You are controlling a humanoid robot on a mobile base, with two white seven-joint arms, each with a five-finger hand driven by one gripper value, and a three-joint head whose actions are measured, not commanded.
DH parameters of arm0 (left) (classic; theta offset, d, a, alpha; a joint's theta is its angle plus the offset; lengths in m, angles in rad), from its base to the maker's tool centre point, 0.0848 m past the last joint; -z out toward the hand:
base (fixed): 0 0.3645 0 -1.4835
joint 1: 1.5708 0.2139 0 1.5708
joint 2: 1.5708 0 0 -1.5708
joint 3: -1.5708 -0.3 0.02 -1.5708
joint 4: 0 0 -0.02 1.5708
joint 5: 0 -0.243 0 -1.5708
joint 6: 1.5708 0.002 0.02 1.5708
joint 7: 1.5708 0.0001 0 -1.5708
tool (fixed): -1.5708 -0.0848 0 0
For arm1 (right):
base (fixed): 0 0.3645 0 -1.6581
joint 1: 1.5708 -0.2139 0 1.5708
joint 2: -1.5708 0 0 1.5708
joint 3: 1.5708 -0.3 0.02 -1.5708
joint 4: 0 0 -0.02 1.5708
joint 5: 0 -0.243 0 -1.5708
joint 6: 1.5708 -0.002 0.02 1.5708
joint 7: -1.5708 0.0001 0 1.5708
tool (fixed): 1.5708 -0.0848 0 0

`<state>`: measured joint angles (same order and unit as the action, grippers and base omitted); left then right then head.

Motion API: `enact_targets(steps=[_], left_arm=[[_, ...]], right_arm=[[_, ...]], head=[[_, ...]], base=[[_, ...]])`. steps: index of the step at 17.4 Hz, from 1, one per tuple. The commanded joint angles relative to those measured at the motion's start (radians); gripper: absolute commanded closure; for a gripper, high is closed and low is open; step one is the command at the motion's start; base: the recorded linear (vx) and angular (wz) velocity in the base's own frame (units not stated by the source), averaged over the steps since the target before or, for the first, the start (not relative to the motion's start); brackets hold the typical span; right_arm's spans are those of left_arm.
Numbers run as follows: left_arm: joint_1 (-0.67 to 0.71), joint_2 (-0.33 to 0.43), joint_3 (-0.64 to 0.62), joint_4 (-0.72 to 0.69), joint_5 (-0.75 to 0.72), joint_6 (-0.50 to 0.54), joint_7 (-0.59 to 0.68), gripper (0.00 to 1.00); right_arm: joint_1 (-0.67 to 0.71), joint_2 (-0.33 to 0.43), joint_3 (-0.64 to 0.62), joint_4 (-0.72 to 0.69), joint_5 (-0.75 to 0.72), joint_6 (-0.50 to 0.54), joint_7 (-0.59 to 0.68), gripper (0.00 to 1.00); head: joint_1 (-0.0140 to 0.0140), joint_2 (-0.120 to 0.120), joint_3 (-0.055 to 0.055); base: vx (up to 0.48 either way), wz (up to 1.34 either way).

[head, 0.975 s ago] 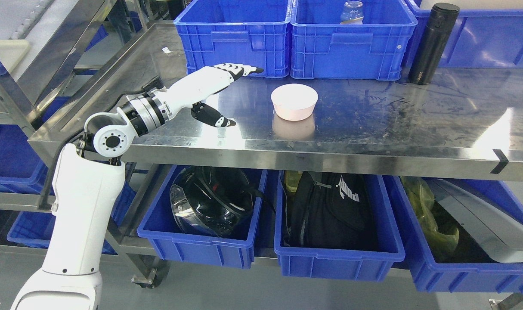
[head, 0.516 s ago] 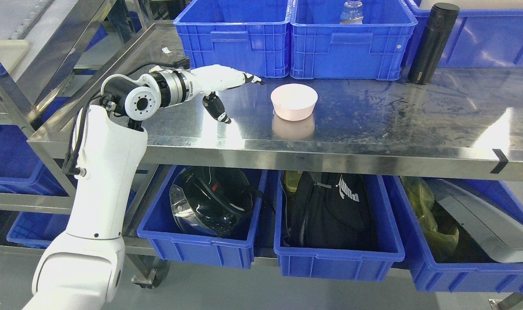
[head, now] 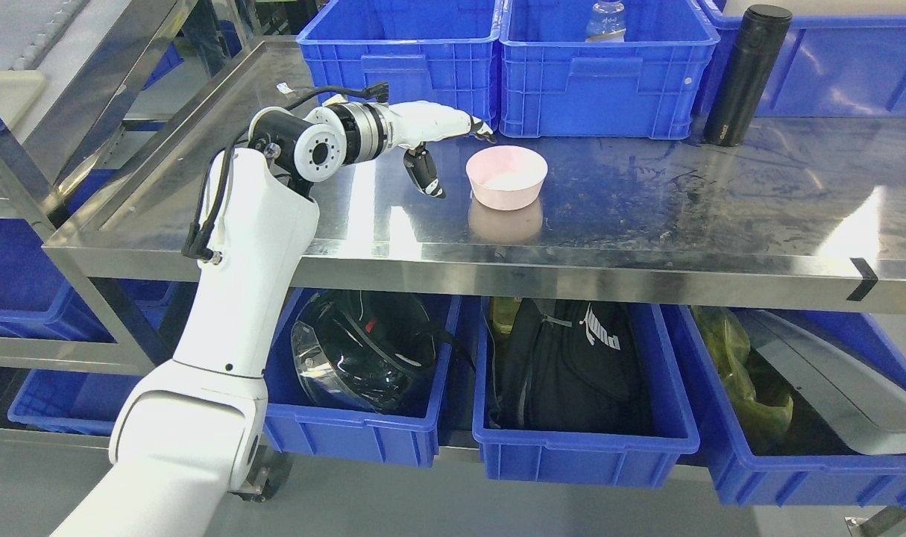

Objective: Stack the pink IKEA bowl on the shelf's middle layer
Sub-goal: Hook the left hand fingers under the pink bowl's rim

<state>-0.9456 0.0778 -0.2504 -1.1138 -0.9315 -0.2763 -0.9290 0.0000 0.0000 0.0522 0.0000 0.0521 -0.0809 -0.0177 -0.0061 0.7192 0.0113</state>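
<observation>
Left hand (head: 441, 145) fingers (head: 476, 128) are extended and spread, thumb (head: 425, 176) hanging down toward the steel, nothing held and nothing touched as far as the head view shows. Fingertips sit just beside the rim of the pink bowl (head: 506, 177), at about its 10 o'clock; thumb tip is near the bowl's 9 o'clock side, a small gap showing between them.

From the hand, the bowl lies at roughly 4 o'clock, close. Bowl is round, so no long axis to line up with; it stands upright, mouth up, on the steel shelf (head: 646, 224), toward the front-middle of that surface. Only one pink bowl is visible, so what it stacks onto can't be told from here.

Left arm (head: 251, 246) comes up from lower left and is the only arm in view, so it is the nearer one by default; right hand is out of frame.

Judgement: this is the reach-in step, grasp not yet made. The next move likely needs fingers over the left rim and thumb on the near wall. Risk: the polished steel is slick, so a one-sided push could slide the bowl rightward.

Behind: two blue crates (head: 508, 67) at 12 o'clock, black flask (head: 743, 74) at 2 o'clock, well apart from the bowl.
</observation>
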Motion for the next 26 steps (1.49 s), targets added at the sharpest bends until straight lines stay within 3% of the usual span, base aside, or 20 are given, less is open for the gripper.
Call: enact_targets(steps=[1, 10, 16, 21, 26], left_arm=[[-0.061, -0.06, -0.052, 0.29, -0.007, -0.01, 0.035, 0.19], [-0.076, -0.06, -0.086, 0.397, -0.007, -0.023, 0.105, 0.2], [-0.094, -0.06, -0.086, 0.445, 0.006, -0.106, 0.134, 0.21], [-0.11, -0.06, -0.086, 0.474, 0.011, -0.113, 0.144, 0.21], [-0.111, -0.06, -0.084, 0.483, 0.017, -0.135, 0.145, 0.32]], right_arm=[[0.005, -0.017, 0.0, -0.017, 0.0, 0.0, -0.001, 0.0], [0.005, -0.017, 0.0, -0.017, 0.0, 0.0, -0.001, 0.0], [0.005, -0.017, 0.0, -0.017, 0.0, 0.0, -0.001, 0.0], [0.003, -0.017, 0.0, -0.017, 0.0, 0.0, -0.001, 0.0], [0.005, -0.017, 0.0, -0.017, 0.0, 0.0, -0.001, 0.0]], head=[[0.0, 0.0, 0.0], [0.0, 0.0, 0.0], [0.0, 0.0, 0.0], [0.0, 0.0, 0.0], [0.0, 0.0, 0.0]], base=[[0.0, 0.0], [0.0, 0.0], [0.0, 0.0], [0.0, 0.0], [0.0, 0.0]])
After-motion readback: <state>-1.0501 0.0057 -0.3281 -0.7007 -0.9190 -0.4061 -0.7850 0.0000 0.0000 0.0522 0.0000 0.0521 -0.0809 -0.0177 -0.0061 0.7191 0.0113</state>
